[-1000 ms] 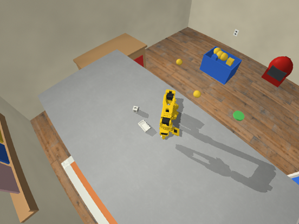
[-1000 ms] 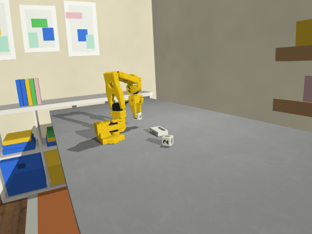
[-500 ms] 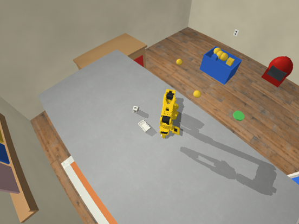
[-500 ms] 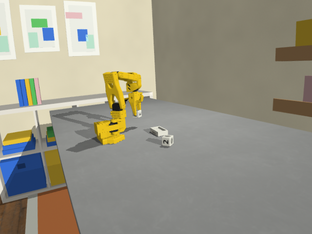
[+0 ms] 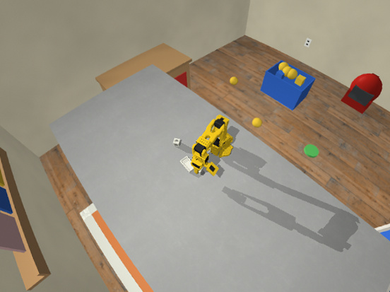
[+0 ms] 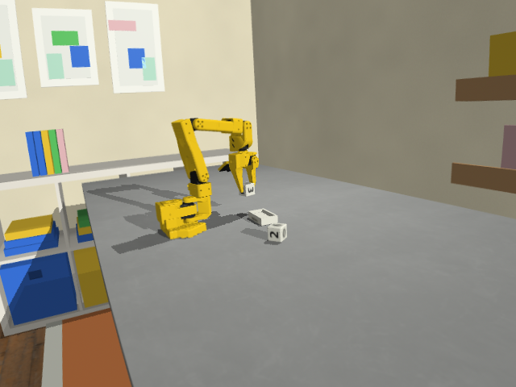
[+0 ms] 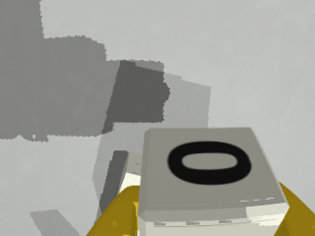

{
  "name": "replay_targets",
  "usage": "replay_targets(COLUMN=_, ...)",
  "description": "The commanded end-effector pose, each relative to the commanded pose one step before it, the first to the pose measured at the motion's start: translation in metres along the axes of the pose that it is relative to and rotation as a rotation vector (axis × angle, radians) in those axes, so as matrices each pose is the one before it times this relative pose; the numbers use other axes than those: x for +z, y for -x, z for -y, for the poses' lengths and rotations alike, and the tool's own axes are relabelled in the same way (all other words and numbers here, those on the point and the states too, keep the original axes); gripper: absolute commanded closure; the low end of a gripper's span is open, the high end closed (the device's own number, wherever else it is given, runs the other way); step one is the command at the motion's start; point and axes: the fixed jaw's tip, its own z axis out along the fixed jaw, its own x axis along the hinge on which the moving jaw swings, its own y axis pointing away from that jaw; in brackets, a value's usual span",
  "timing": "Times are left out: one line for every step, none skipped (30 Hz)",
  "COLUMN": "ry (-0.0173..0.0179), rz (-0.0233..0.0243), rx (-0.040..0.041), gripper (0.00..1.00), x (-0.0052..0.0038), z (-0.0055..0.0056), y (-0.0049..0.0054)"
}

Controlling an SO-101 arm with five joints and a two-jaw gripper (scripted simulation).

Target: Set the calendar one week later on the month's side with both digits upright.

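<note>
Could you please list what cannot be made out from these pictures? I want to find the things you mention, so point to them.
- Held cube [image 6: 249,189] [image 7: 212,162]: its underside faces away in the exterior and wrist views.
- Loose cube [image 5: 177,141] [image 6: 276,232]: digits too small in the top view; underside hidden by the cube itself.
- Tray [image 5: 186,164] [image 6: 263,216]: partly hidden by the hand [image 5: 202,173] [image 6: 246,191] in the top view.
- Left wall picture [image 6: 9,79]: cut off by the exterior view's edge.

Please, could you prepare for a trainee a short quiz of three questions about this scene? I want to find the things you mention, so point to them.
1. True or false: the small white tray [image 5: 182,160] [image 6: 270,221] has a cube standing in it.
2. Fill in: in the wrist view, the white cube in the yellow gripper [image 5: 203,173] [image 6: 248,193] shows the digit ___.
3. Which digit is on the side of the loose white cube [image 5: 177,142] [image 6: 277,232] beside the tray: A) 7, B) 2, C) 5?

Key: 1 false; 2 zero; 3 B.
</note>
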Motion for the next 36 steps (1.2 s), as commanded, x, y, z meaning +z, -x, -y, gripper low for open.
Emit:
replay_targets(ry=-0.03903, rz=-0.00125, rx=0.16133, gripper=1.0, x=-0.006245, z=-0.00066, y=-0.02867)
replay_targets(ry=0.00005, rz=-0.00075, rx=0.03458, gripper=1.0, x=0.000002, z=-0.00069, y=-0.00566)
replay_targets(ry=0.00005, rz=-0.00063, rx=0.03043, gripper=1.0, x=-0.000001, z=-0.0006, y=-0.00498)
replay_targets(ry=0.00005, rz=-0.00057, rx=0.02597, gripper=1.0, x=-0.000002, z=-0.00051, y=-0.00425)
replay_targets(ry=0.00006, rz=-0.00045, rx=0.02129, gripper=1.0, x=-0.000002, z=-0.00042, y=-0.00348)
replay_targets(ry=0.00003, rz=-0.00035, rx=0.01658, gripper=1.0, x=0.0, z=-0.00032, y=-0.00271)
replay_targets(ry=0.00001, rz=-0.00025, rx=0.01203, gripper=1.0, x=-0.000004, z=-0.00023, y=-0.00196)
replay_targets(ry=0.00002, rz=-0.00016, rx=0.00785, gripper=1.0, x=0.000003, z=-0.00015, y=-0.00129)
replay_targets(ry=0.00002, rz=-0.00009, rx=0.00437, gripper=1.0, x=-0.000002, z=-0.00008, y=-0.00071)
replay_targets(ry=0.0, rz=-0.00003, rx=0.0017, gripper=1.0, x=0.000003, z=-0.00003, y=-0.00028)
replay_targets(ry=0.0, rz=-0.00001, rx=0.00028, gripper=1.0, x=0.0, z=0.0, y=-0.00004)
replay_targets(ry=0.0, rz=0.0, rx=0.0, gripper=1.0, x=0.0, z=0.0, y=0.0)
replay_targets(ry=0.0, rz=0.0, rx=0.0, gripper=1.0, x=0.0, z=0.0, y=0.0)
replay_targets(ry=0.00001, rz=-0.00001, rx=0.0, gripper=1.0, x=-0.000004, z=0.0, y=0.0)
replay_targets(ry=0.0, rz=0.0, rx=0.0, gripper=1.0, x=0.0, z=0.0, y=0.0)
replay_targets(ry=0.0, rz=0.0, rx=0.0, gripper=1.0, x=0.0, z=0.0, y=0.0)
replay_targets(ry=0.0, rz=0.0, rx=0.0, gripper=1.0, x=0.0, z=0.0, y=0.0)
replay_targets(ry=0.0, rz=0.0, rx=0.0, gripper=1.0, x=0.0, z=0.0, y=0.0)
replay_targets(ry=0.0, rz=0.0, rx=0.0, gripper=1.0, x=0.0, z=0.0, y=0.0)
replay_targets(ry=0.0, rz=0.0, rx=0.0, gripper=1.0, x=0.0, z=0.0, y=0.0)
replay_targets(ry=0.0, rz=0.0, rx=0.0, gripper=1.0, x=0.0, z=0.0, y=0.0)
replay_targets(ry=0.0, rz=0.0, rx=0.0, gripper=1.0, x=0.0, z=0.0, y=0.0)
replay_targets(ry=0.0, rz=0.0, rx=0.0, gripper=1.0, x=0.0, z=0.0, y=0.0)
replay_targets(ry=0.0, rz=0.0, rx=0.0, gripper=1.0, x=0.0, z=0.0, y=0.0)
replay_targets(ry=0.0, rz=0.0, rx=0.0, gripper=1.0, x=0.0, z=0.0, y=0.0)
replay_targets(ry=0.0, rz=0.0, rx=0.0, gripper=1.0, x=0.0, z=0.0, y=0.0)
replay_targets(ry=0.0, rz=0.0, rx=0.0, gripper=1.0, x=0.0, z=0.0, y=0.0)
replay_targets(ry=0.0, rz=0.0, rx=0.0, gripper=1.0, x=0.0, z=0.0, y=0.0)
replay_targets(ry=0.0, rz=0.0, rx=0.0, gripper=1.0, x=0.0, z=0.0, y=0.0)
replay_targets(ry=0.0, rz=0.0, rx=0.0, gripper=1.0, x=0.0, z=0.0, y=0.0)
replay_targets(ry=-0.0155, rz=-0.00197, rx=0.00446, gripper=1.0, x=-0.0041, z=0.00032, y=-0.00306)
replay_targets(ry=0.0, rz=0.0, rx=0.0, gripper=1.0, x=0.0, z=0.0, y=0.0)
replay_targets(ry=0.0, rz=0.0, rx=0.0, gripper=1.0, x=0.0, z=0.0, y=0.0)
replay_targets(ry=0.0, rz=0.0, rx=0.0, gripper=1.0, x=0.0, z=0.0, y=0.0)
replay_targets(ry=0.0, rz=0.0, rx=0.0, gripper=1.0, x=0.0, z=0.0, y=0.0)
replay_targets(ry=0.0, rz=0.0, rx=0.0, gripper=1.0, x=0.0, z=0.0, y=0.0)
